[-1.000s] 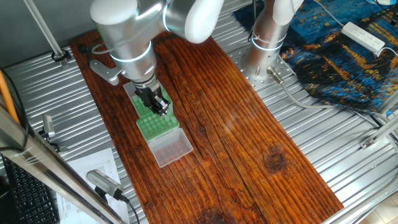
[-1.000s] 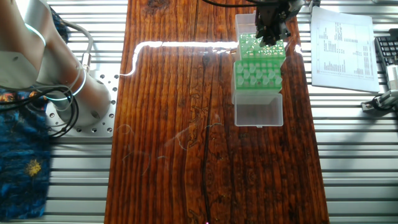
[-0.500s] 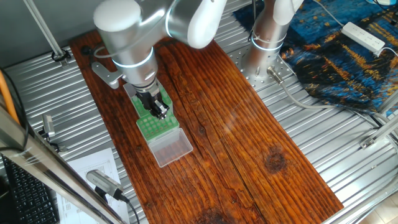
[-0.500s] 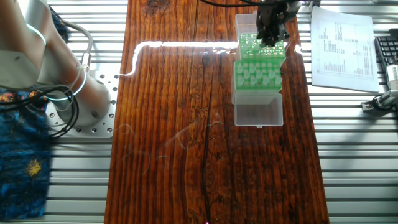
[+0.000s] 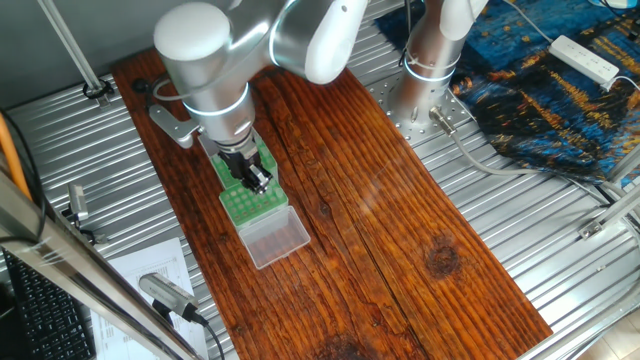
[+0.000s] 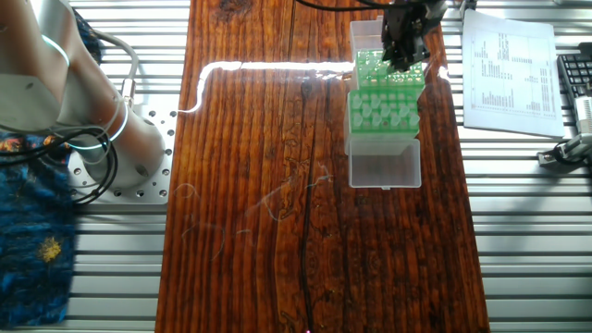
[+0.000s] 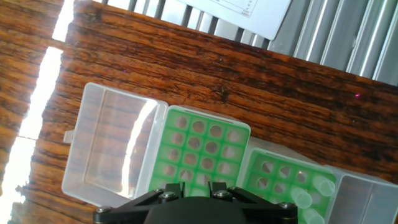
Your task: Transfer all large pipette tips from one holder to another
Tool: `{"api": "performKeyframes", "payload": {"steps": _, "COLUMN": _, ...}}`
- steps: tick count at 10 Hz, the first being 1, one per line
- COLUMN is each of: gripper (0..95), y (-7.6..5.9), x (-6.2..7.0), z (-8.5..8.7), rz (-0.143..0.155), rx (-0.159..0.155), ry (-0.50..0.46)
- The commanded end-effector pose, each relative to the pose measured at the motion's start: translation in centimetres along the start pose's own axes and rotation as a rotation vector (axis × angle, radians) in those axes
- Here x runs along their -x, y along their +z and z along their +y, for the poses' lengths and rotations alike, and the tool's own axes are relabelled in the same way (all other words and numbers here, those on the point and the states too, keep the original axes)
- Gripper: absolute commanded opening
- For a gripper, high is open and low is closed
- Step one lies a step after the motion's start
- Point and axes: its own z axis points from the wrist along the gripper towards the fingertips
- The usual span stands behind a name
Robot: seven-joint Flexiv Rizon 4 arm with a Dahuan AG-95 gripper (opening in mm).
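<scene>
Two green racks stand end to end at the board's edge. The rack with bare holes [image 7: 199, 146] lies right under my gripper [image 7: 196, 186]. The second rack [image 7: 283, 177] holds the large pipette tips [image 7: 316, 185], pale-green cones with their wide ends up. In the other fixed view the tips [image 6: 382, 113] fill only part of the near rack, and the gripper [image 6: 404, 55] hangs over the far rack [image 6: 370, 65]. In one fixed view the gripper [image 5: 256, 180] is low over the racks [image 5: 243, 198]. The jaws stand close together with nothing between them. The fingertips are hidden.
A clear open lid [image 7: 112, 146] hangs off the bare-holed rack and another [image 6: 384, 168] off the rack with tips. A printed sheet [image 6: 509, 65] lies beside the wooden board [image 6: 277, 185]. The arm's base [image 6: 120, 148] stands on the far side.
The arm has moved slightly down, and the gripper has stayed low over the bare-holed rack. The racks and tips have not moved.
</scene>
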Motion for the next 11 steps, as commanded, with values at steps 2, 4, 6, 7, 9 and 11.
{"api": "performKeyframes", "payload": {"steps": 2, "gripper": 19.0, "y": 0.06, "x": -0.29, "z": 0.04, "rz": -0.001, "rx": -0.004, "ry": -0.002}}
{"api": "performKeyframes", "payload": {"steps": 4, "gripper": 19.0, "y": 0.13, "x": -0.40, "z": 0.07, "rz": 0.000, "rx": -0.007, "ry": -0.003}}
{"api": "performKeyframes", "payload": {"steps": 6, "gripper": 19.0, "y": 0.18, "x": -0.44, "z": 0.07, "rz": 0.002, "rx": -0.014, "ry": -0.005}}
{"api": "performKeyframes", "payload": {"steps": 7, "gripper": 19.0, "y": 0.26, "x": -0.43, "z": 0.05, "rz": 0.002, "rx": -0.015, "ry": -0.005}}
{"api": "performKeyframes", "payload": {"steps": 9, "gripper": 19.0, "y": 0.37, "x": -0.41, "z": 0.02, "rz": 0.002, "rx": -0.019, "ry": -0.006}}
{"api": "performKeyframes", "payload": {"steps": 11, "gripper": 19.0, "y": 0.44, "x": -0.40, "z": 0.00, "rz": 0.002, "rx": -0.022, "ry": -0.010}}
